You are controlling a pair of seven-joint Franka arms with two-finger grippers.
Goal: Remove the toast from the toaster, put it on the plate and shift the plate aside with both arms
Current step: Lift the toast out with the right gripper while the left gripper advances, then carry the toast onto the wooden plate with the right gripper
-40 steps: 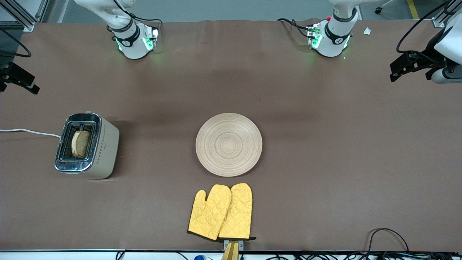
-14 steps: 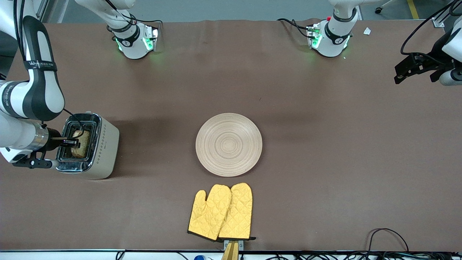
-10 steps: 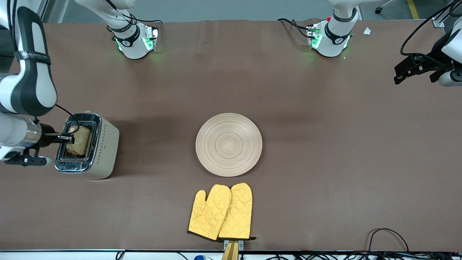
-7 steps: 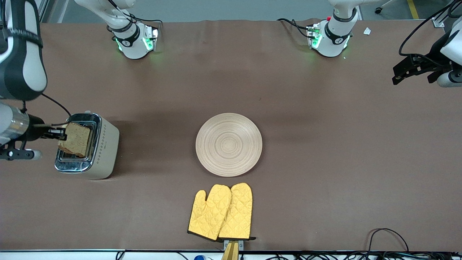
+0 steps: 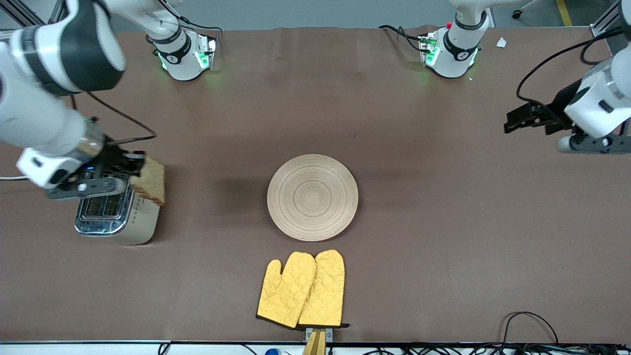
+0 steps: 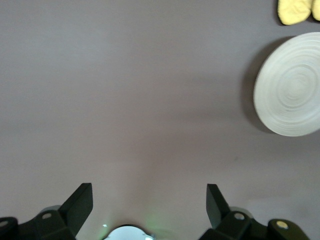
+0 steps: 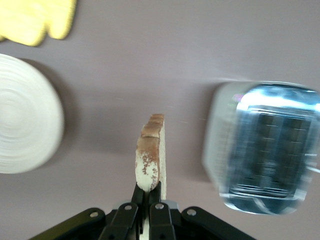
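Note:
My right gripper (image 5: pixel 134 166) is shut on the toast (image 5: pixel 151 181), a light-brown slice with a darker crust, and holds it on edge in the air over the toaster (image 5: pixel 118 217), at the toaster's plate-side edge. In the right wrist view the toast (image 7: pixel 150 156) stands edge-on between the shut fingers (image 7: pixel 141 200). The round pale wooden plate (image 5: pixel 312 197) lies at the table's middle; it also shows in the right wrist view (image 7: pixel 25 117) and the left wrist view (image 6: pixel 290 86). My left gripper (image 5: pixel 517 121) is open and empty, up over the bare table at the left arm's end.
A pair of yellow oven mitts (image 5: pixel 301 290) lies nearer to the front camera than the plate. The toaster's white cord (image 5: pixel 10 177) runs off the table at the right arm's end. Cables (image 5: pixel 527 320) lie at the front edge.
My right gripper came to the toaster, closed on the toast, pulled it up out of the slot and carried it toward the plate. My left gripper has moved inward over the table.

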